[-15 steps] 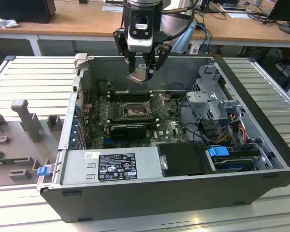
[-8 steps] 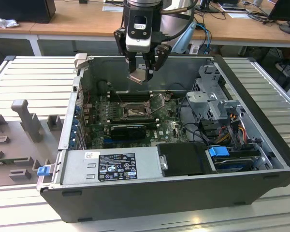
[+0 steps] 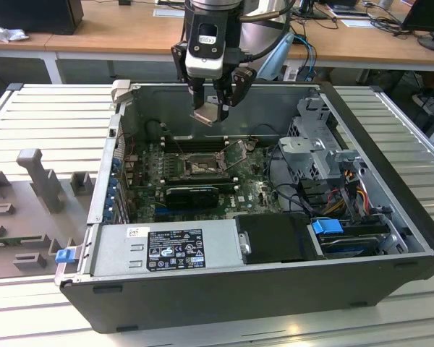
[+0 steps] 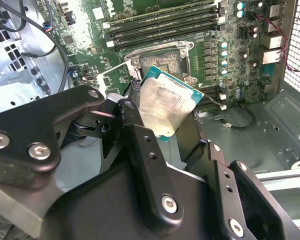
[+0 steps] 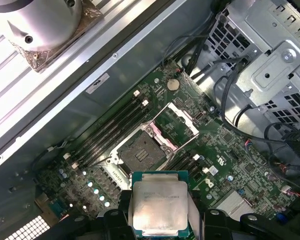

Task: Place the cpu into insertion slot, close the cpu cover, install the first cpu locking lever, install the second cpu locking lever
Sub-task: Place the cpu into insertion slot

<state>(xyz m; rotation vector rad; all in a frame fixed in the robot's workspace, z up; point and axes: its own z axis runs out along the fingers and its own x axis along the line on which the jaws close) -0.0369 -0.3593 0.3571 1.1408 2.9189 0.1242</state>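
The gripper (image 3: 213, 108) is clamped on the cpu (image 5: 157, 207), holding it tilted over the motherboard, apart from the bare insertion slot (image 5: 141, 152) with its cpu cover (image 5: 177, 119) flipped back, so placing looks the step in hand, calling for the chip squared to the socket's rim, with room overhead and memory slots (image 5: 110, 132) close beside.

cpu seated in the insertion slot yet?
No: in the first wrist view the cpu is clamped in the end effector, apart from the bare insertion slot, whose cpu cover stands open.
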